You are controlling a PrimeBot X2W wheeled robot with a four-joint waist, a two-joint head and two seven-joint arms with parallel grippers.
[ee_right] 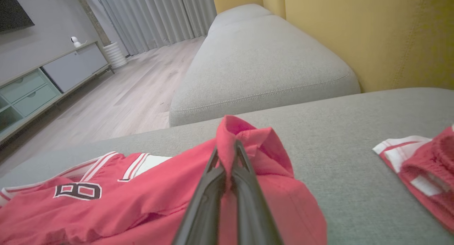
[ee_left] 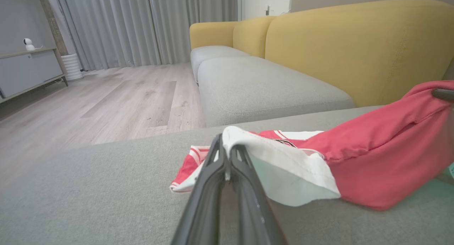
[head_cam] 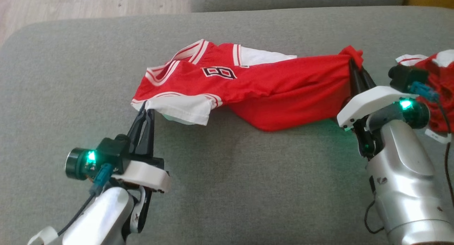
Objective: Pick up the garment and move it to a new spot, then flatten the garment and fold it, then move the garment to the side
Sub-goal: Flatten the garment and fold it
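2 good holds: your left gripper (head_cam: 145, 109) and right gripper (head_cam: 352, 63) pinch the soft, floppy red-and-white cloth jersey (head_cam: 276, 92) by its ends.

Numeral 8 (head_cam: 219, 73), black with white outline, on red garment (head_cam: 291, 92).

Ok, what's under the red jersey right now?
Bare grey cushion shows beneath the red jersey, which hangs between the left end effector and right end effector. Whatever lies under its sagging middle is covered.
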